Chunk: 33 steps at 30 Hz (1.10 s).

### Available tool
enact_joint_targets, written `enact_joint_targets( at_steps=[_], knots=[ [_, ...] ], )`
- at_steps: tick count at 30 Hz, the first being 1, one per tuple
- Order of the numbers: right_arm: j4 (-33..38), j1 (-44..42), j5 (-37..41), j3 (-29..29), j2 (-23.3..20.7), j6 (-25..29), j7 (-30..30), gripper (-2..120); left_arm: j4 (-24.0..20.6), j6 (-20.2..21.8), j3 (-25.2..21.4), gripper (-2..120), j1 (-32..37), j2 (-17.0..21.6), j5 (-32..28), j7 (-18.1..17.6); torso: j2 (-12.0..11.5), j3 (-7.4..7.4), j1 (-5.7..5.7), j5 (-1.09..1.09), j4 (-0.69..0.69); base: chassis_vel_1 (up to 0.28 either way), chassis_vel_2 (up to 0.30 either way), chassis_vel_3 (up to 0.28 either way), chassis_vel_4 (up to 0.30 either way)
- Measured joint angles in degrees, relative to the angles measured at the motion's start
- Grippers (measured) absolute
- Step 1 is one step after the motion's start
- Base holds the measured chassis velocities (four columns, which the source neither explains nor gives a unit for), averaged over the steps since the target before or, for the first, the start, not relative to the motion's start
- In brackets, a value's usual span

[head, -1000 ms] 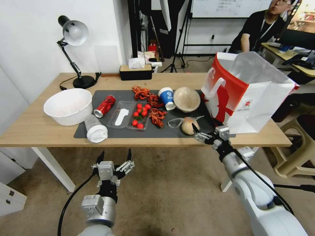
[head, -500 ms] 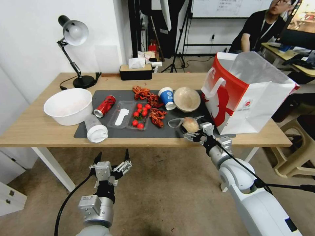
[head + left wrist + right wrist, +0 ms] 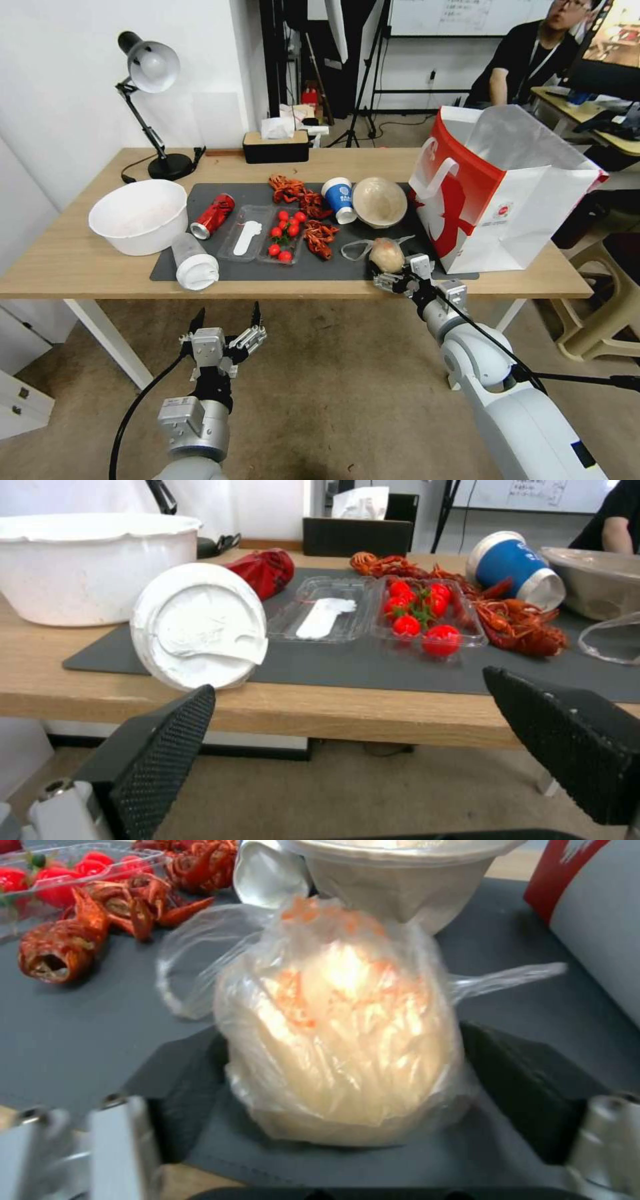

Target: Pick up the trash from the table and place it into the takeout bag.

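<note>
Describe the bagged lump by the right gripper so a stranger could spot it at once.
Find the takeout bag standing at the table's right end. On the dark grey mat just left of its base lies the clear bag with tan lump, between the right gripper fingers. It is the one pale lump wrapped in crinkled plastic.

The table [image 3: 80,260] is light wood with a matt dark grey mat [image 3: 220,267]. The clear bag [image 3: 333,1020] is thin, glossy, wrinkled plastic. The takeout bag [image 3: 527,200] looks like smooth paper, and the left gripper [image 3: 347,760] has black pads with rough dotted texture.
</note>
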Motion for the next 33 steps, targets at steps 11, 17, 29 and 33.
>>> enact_joint_targets(
  at_steps=[11, 17, 29, 33],
  knots=[
    [-0.71, -0.04, 0.02, 0.00, -0.11, 0.96, -0.76, 42, -0.30, -0.29, -0.52, 100, 0.10, 0.00, -0.39, -0.18, 0.01, 0.00, -0.02, 0.00, 0.00, 0.000, 0.000, 0.000, 0.000],
    [-0.15, 0.00, -0.22, 0.36, -0.92, 3.27, -1.59, 20, -0.24, -0.72, -0.52, 100, 0.08, 0.00, -0.42, -0.22, 0.01, 0.00, -0.01, 0.02, 0.00, 0.000, 0.000, 0.000, 0.000],
    [15.59, 4.60, 9.62, 6.13, -10.56, 3.26, -0.30, 8, -0.57, -0.44, -0.72, 100, 0.52, 0.00, 1.63, 0.75, 0.01, 0.00, -0.01, -0.01, 0.01, 0.000, 0.000, 0.000, 0.000],
    [16.93, 12.35, 16.88, 8.25, -17.61, -0.01, 5.46, 8, -0.62, -0.29, -0.73, 100, 0.56, 0.00, 1.82, 0.86, 0.01, 0.00, -0.01, 0.00, -0.01, 0.000, 0.000, 0.000, 0.000]
  ],
)
